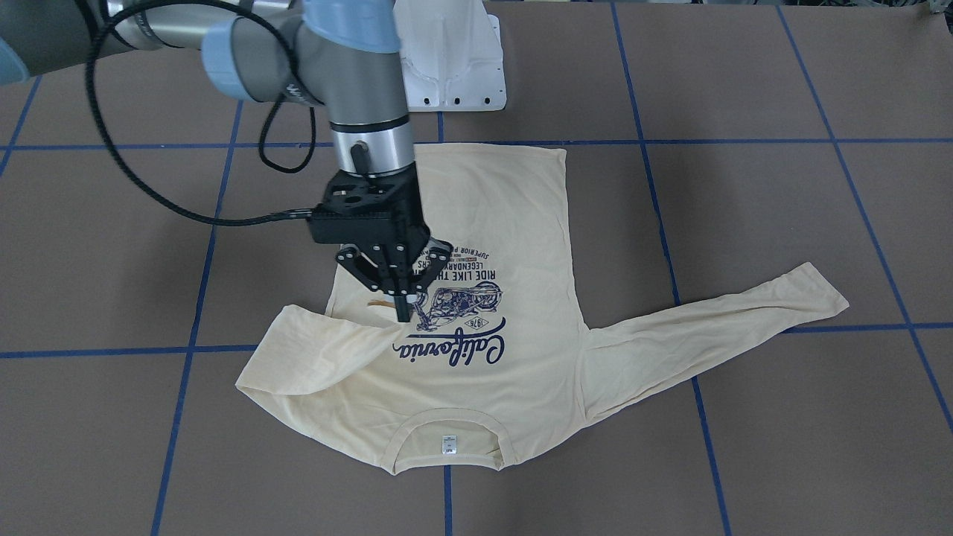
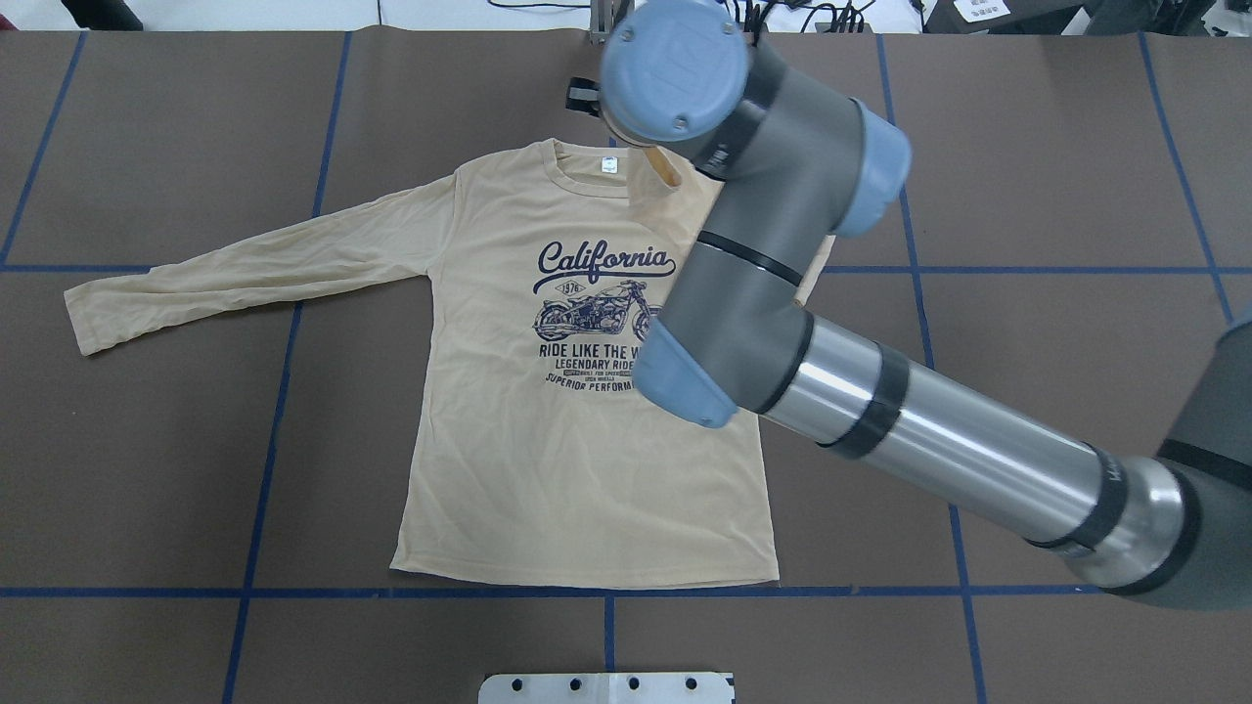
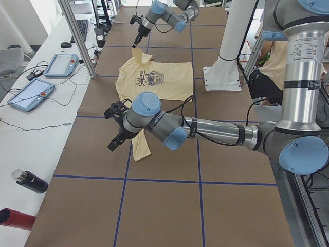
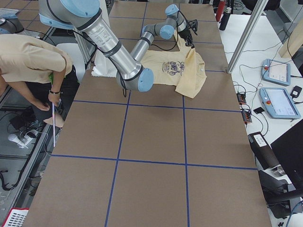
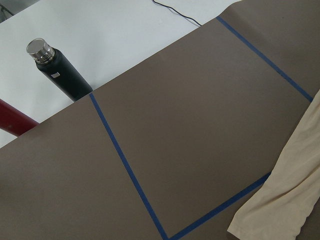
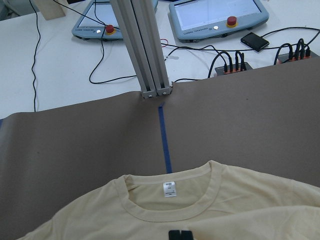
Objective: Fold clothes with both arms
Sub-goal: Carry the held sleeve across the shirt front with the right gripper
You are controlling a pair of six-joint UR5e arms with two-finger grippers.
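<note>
Right fingers [image 1: 403, 304] clenched, pinching the cuff of one sleeve [image 1: 320, 350], held up just beside the motorcycle in the navy "California" print [image 1: 454, 346]. That sleeve is doubled in from the shoulder toward the print. Cream long-sleeved shirt [image 1: 476, 406] lies flat, print up, on the brown table [image 1: 782, 223]. Neck label [image 1: 447, 444] sits past the print, away from the robot. Other sleeve [image 1: 715, 327] stretches out away from the print. Left fingers [image 3: 115, 141] hover near its cuff, well apart from the print; wide open.
</note>
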